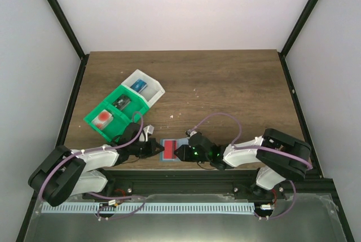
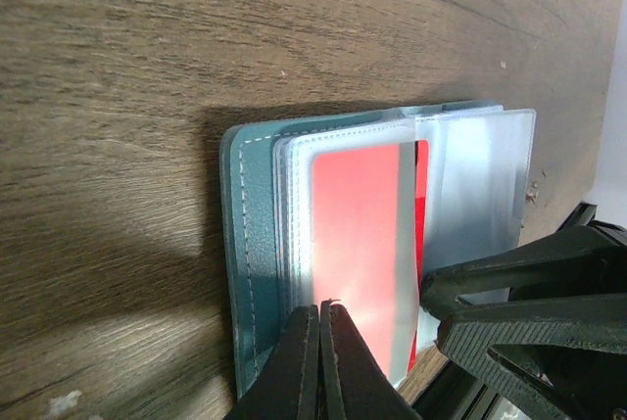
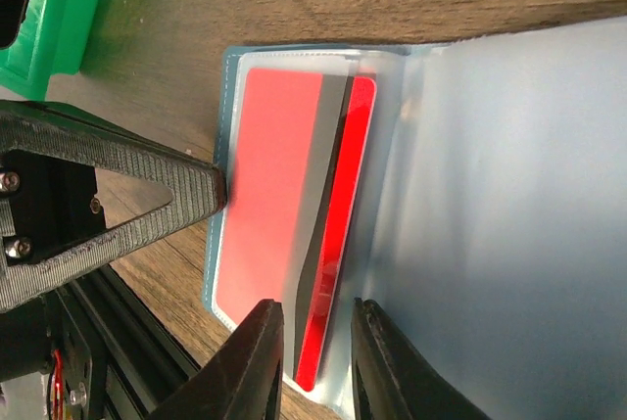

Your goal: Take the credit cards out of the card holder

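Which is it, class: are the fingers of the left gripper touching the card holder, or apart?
Touching. In the right wrist view the fingers of the left gripper meet the teal edge of the card holder, with no gap showing.

A dark wood-grain counter [image 1: 225, 78] fills the middle, flecked with a few pale specks [image 1: 172, 117]. Plain white walls [image 1: 186, 5] close it in behind and on both sides, with black frame posts [image 1: 60, 13] slanting up at the back corners. A black rail [image 1: 186, 181] edges the near side, with a white slotted strip [image 1: 186, 208] and grey metal sheet [image 1: 186, 228] below. The light is soft and even.
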You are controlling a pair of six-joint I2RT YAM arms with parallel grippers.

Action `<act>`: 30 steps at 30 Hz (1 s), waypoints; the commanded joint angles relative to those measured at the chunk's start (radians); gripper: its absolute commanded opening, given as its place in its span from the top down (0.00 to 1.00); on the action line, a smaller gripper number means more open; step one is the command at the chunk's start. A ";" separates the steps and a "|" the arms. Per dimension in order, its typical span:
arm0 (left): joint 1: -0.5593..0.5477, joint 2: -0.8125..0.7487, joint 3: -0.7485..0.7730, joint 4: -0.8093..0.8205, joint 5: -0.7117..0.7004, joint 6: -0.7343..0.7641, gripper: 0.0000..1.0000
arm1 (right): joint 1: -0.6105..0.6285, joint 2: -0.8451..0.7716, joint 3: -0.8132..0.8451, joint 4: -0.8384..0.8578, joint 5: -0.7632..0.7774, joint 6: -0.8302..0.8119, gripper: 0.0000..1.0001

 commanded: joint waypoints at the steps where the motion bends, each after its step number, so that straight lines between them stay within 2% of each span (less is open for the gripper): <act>1: 0.004 0.003 -0.016 -0.004 -0.004 0.010 1.00 | -0.015 0.004 -0.012 0.023 -0.007 0.013 0.80; 21: 0.003 0.032 -0.029 0.032 0.021 0.008 1.00 | -0.027 0.062 -0.010 0.092 -0.021 0.053 0.83; 30: 0.004 0.038 -0.041 0.045 0.010 0.006 1.00 | -0.028 0.063 -0.029 0.126 -0.026 0.066 0.91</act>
